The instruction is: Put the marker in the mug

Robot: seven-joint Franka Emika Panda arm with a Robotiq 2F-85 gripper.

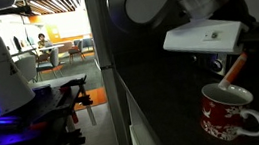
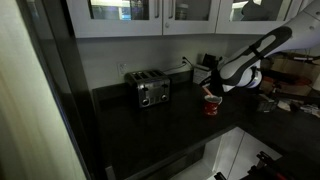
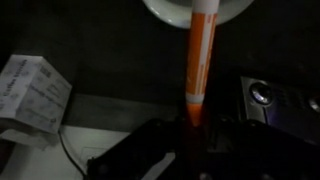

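My gripper (image 1: 246, 50) hangs just above the red mug (image 1: 226, 112), which stands on the dark counter and has a white pattern and a white inside. It is shut on the orange marker (image 1: 236, 68), which slants down toward the mug's mouth. In the wrist view the marker (image 3: 200, 60) runs from my dark jaws (image 3: 193, 128) up to the mug's white rim (image 3: 172, 10). In an exterior view the mug (image 2: 211, 105) sits small under my arm and gripper (image 2: 214, 90).
A silver toaster (image 2: 152, 91) stands on the dark counter (image 2: 150, 125). A white box (image 3: 30, 92) lies beside my gripper. A silver appliance (image 3: 270, 98) sits close by. White cabinets (image 2: 150, 15) hang above.
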